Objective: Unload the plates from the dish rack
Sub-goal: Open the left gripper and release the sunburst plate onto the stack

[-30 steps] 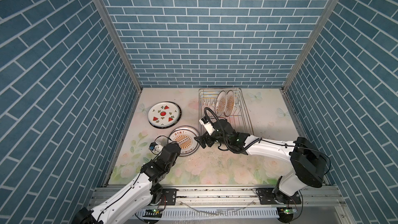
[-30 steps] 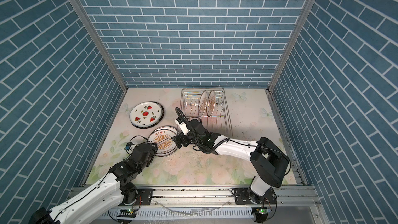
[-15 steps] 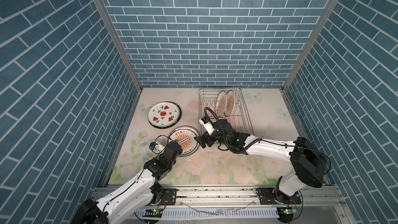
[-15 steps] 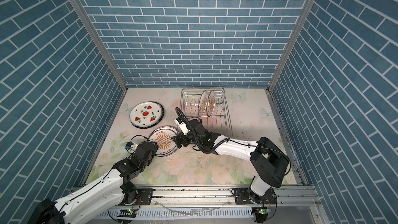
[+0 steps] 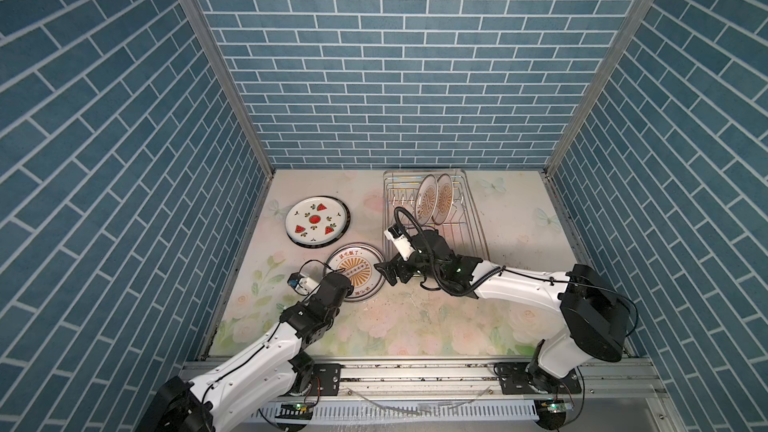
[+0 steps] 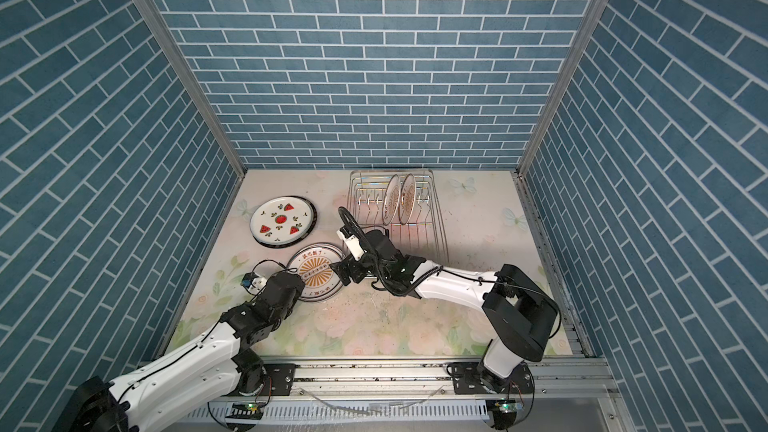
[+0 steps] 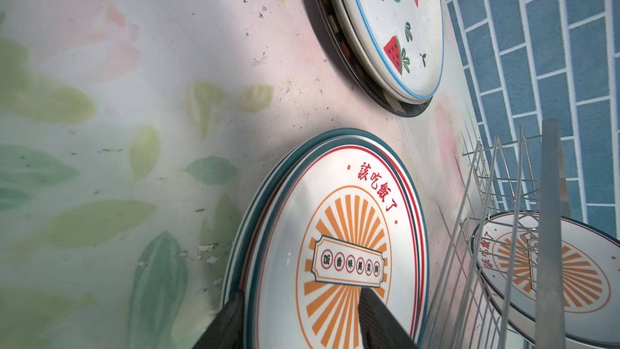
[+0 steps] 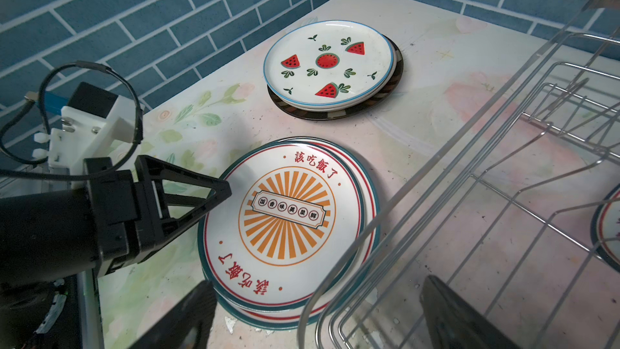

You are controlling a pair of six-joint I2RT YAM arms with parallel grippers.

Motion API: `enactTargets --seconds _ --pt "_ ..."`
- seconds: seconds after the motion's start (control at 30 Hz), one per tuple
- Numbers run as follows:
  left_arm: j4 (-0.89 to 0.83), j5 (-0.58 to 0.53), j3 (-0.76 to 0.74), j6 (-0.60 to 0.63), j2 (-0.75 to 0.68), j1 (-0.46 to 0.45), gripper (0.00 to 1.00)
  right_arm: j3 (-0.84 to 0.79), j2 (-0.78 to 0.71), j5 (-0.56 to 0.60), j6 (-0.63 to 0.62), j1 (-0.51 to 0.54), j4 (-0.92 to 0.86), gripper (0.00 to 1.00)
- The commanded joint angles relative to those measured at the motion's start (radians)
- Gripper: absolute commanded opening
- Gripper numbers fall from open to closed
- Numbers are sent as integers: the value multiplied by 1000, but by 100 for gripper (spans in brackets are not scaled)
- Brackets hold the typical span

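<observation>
My left end effector [image 7: 298, 298] straddles the rim of the top sunburst plate [image 7: 335, 246] on its stack, jaws parted; I cannot tell whether they pinch it. The right end effector [image 5: 385, 278] gapes empty at the near corner of the dish rack [image 5: 459, 238]. Two plates [image 5: 435, 201] stand on edge at the rack's far end, beyond the right arm, the nearer one. Bare surface [image 5: 519, 218] lies right of the rack; the watermelon plate [image 5: 316, 222] crowds the left.

Left gripper [image 7: 300, 312] and right gripper [image 5: 384, 278], jaws apart.
</observation>
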Motion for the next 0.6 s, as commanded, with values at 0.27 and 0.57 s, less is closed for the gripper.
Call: enactTargets --seconds 0.27,0.57 --pt "-36 -36 29 17 0 5 55 -5 -17 11 -36 6 10 96" --pt "-39 -53 42 66 -17 5 62 -24 -41 6 -39 8 33 96"
